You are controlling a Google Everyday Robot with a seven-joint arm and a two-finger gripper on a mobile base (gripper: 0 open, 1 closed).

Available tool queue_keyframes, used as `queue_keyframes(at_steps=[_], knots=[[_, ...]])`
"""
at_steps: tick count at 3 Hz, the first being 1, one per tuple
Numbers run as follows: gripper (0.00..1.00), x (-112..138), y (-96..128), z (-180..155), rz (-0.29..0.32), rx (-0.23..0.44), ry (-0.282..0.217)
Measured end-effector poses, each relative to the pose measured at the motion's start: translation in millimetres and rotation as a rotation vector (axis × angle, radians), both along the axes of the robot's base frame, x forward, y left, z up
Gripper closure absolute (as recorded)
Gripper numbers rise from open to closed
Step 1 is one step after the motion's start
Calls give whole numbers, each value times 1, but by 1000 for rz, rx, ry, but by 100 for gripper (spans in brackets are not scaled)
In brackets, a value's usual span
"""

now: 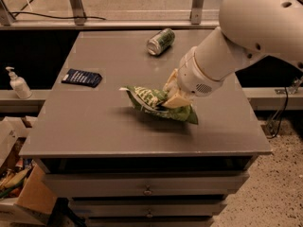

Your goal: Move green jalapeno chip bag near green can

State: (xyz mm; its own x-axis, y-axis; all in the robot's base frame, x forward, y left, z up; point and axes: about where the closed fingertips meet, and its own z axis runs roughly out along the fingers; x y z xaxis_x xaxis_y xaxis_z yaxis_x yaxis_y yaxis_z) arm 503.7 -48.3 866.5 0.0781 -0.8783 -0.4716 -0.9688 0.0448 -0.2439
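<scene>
Three things on the table: you can see the green jalapeno chip bag point(150, 99), the green can point(160, 41) and a small dark blue packet point(81, 77).
Table: it is a gray table point(109, 126) with drawers point(147, 186) under it.
Gripper: your gripper point(170, 94) is over the middle of the table, a little to the right side of the view. It sits at the end of a big white arm point(246, 27) that comes in from the top right.
Jaws: the pale fingers point(177, 100) are squeezed tight on the chip bag's right half.
Chip bag: it is crinkled and tilted. Its white end points left, and a green corner pokes out below the gripper. A dark shadow lies under it. You cannot tell if it touches the table top.
Can: it lies on its side near the far edge of the table, well apart from the bag, with bare table between them.
Blue packet: it lies flat on the left part of the table, apart from the bag.
Pump bottle: a white pump bottle point(18, 84) stands on a low ledge left of the table.
</scene>
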Motion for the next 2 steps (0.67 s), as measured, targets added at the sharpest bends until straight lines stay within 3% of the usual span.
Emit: queue_keyframes(at_steps=[1,2], knots=[[100,0,0,0,0,0,0],[100,15,-2,8,-17,-4,-56]])
